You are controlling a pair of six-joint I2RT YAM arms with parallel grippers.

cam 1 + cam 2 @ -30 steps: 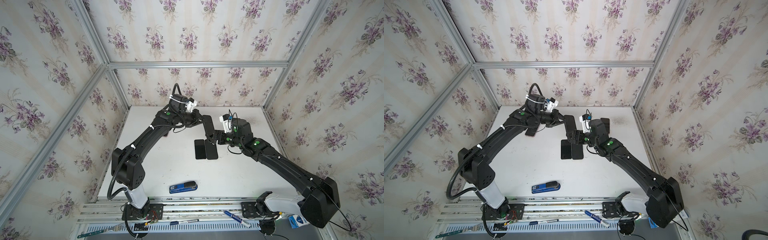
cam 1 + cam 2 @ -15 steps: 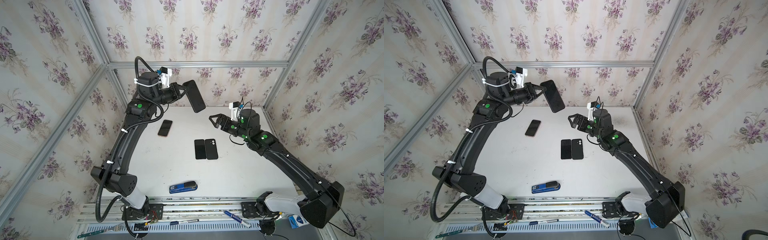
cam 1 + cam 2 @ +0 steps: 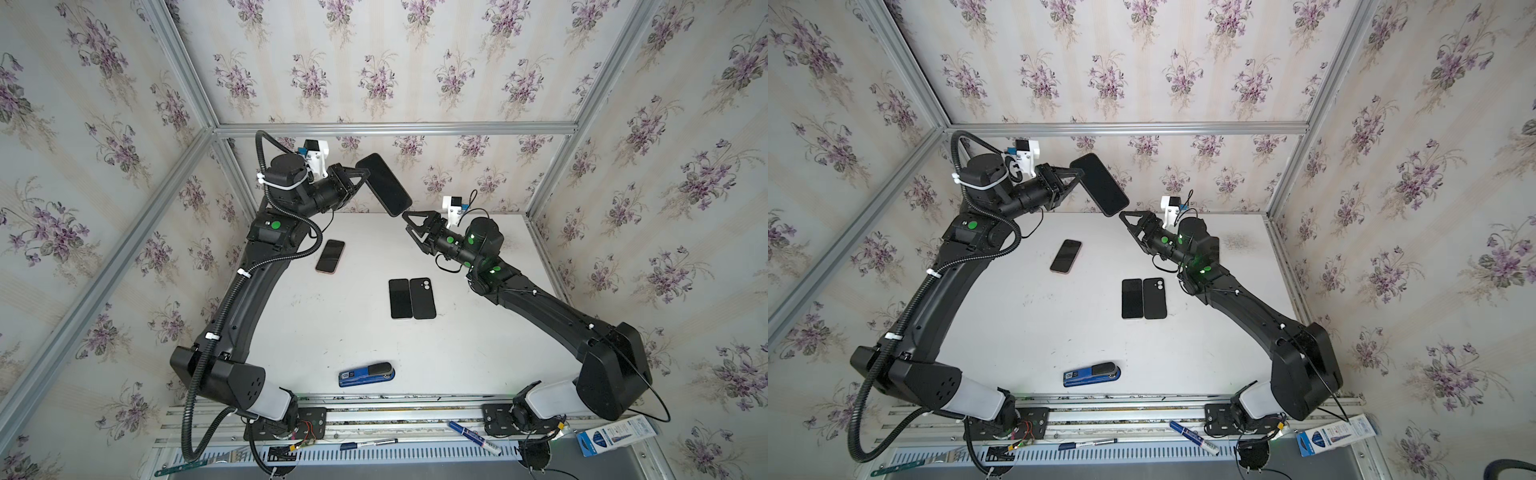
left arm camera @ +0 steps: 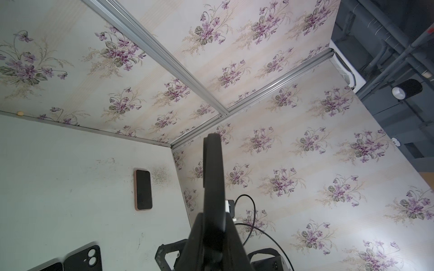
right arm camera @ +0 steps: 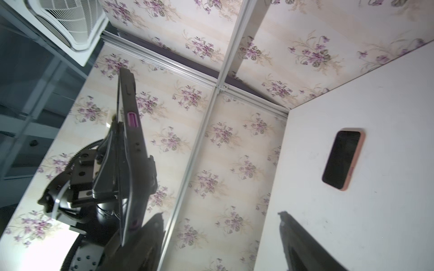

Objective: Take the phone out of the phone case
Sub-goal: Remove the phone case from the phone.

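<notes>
Trouble can start high in the air. In both top views the left gripper [image 3: 360, 174] has its jaws pinching one end of the phone case [image 3: 384, 185], up over the far side of the tabletop [image 3: 332, 332], with the phone inside it. The right gripper [image 3: 409, 224] is just beside the other end, its jaws spread wide and not touching. If the right side tugs hard, the case could slip out of that small pinch and fall a long way. An orange-edged phone [image 3: 330, 262], two black phone-shaped things [image 3: 400, 299] and a blue stapler [image 3: 365, 374] lie below, so a drop could hit one of them.

In the left wrist view the phone case [image 4: 212, 178] shows edge-on, sticking far out past the jaws. Only one end is held, so a push on the free tip could twist it loose.

In the right wrist view the phone [image 5: 132, 119] peeks out pink through a hole in the dark case. The right fingers [image 5: 303, 244] sit wide apart, with the case end near one of them. If they close off to one side, they may miss, or shove the whole thing instead of peeling the case.
</notes>
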